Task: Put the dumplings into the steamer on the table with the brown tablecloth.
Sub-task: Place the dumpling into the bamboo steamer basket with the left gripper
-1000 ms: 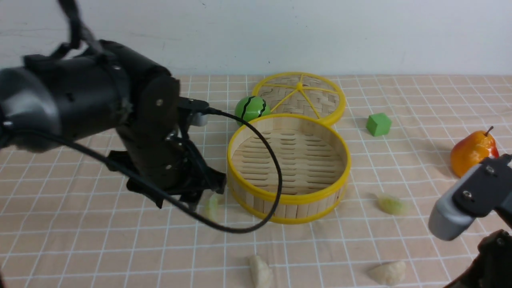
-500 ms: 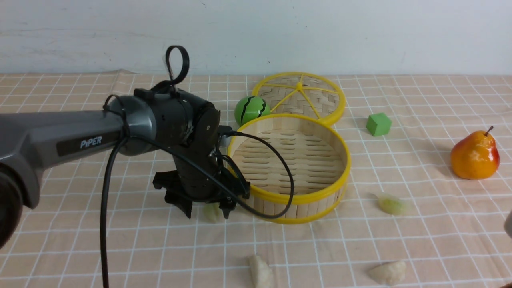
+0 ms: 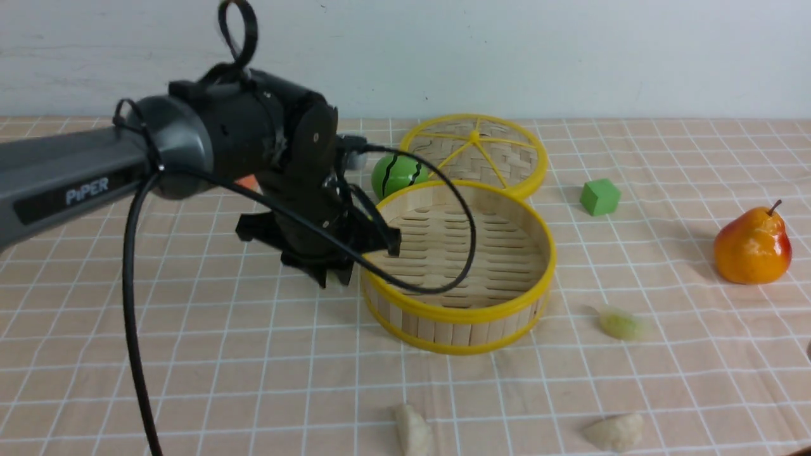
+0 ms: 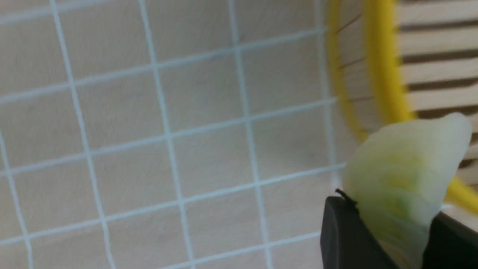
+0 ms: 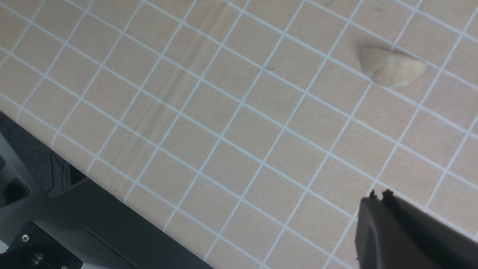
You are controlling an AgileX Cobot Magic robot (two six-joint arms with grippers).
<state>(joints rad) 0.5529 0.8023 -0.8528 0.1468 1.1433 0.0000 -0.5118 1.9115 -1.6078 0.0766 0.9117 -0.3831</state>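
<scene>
**Left arm.** Your left fingers are clamped on a pale translucent green crescent dumpling, which juts out past their tips. You hold it clear of the cloth, just beside the left wall of the round bamboo steamer with yellow rims. In the left wrist view it overlaps the upper rim.

**Right arm.** Your right fingers lie together, gripping nothing, over the near edge of the surface. They are near one cream-white crescent dumpling but apart from it.

**Surroundings.** The tan-peach tablecloth with a white grid covers the surface.
- A second green dumpling lies to the right of the steamer.
- Another cream-white dumpling lies in front of the steamer.
- A flat woven bamboo disc with yellow spokes lies behind the steamer.
- A black-striped green ball sits beside the disc.
- A small green cube and an orange-red pear stand farther right.
</scene>
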